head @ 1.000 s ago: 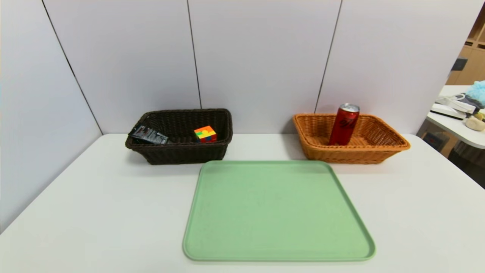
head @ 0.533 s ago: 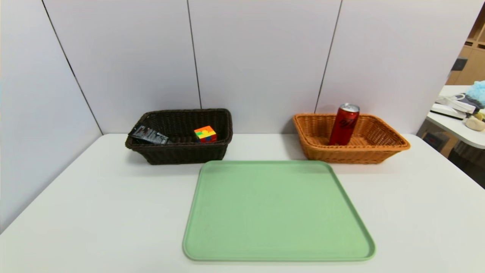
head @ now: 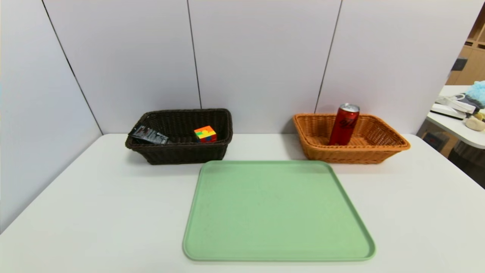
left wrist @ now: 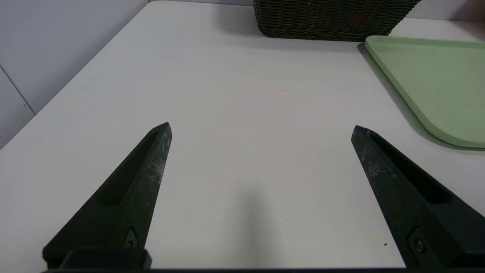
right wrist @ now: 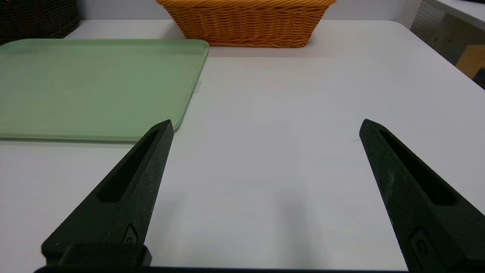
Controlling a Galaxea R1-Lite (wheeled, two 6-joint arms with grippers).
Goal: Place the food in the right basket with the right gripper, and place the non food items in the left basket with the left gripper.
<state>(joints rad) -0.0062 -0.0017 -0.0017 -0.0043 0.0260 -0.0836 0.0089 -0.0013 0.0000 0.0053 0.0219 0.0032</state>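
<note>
Landmark: green tray (head: 278, 212), lying flat mid-table.

Writing: red can (head: 343, 125) carries dark script lettering, not legible. Black tube (head: 148, 135) shows small pale print, also unreadable.

Red can stands upright inside the orange basket (head: 382, 151), beyond the tray's far right corner. Black tube leans on the near-left rim of the dark basket (head: 182, 153), beyond the tray's far left corner; puzzle cube (head: 205, 134) sits inside it toward the right.

White table (head: 75, 212) lies bare on both flanks of the tray. The tray's far edge runs close to both baskets.

Left gripper (left wrist: 261, 129): fingers spread wide, holding nothing, over the table left of the tray, dark basket well ahead. Right gripper (right wrist: 267, 125): fingers likewise spread, nothing held, right of the tray, orange basket well ahead.
</note>
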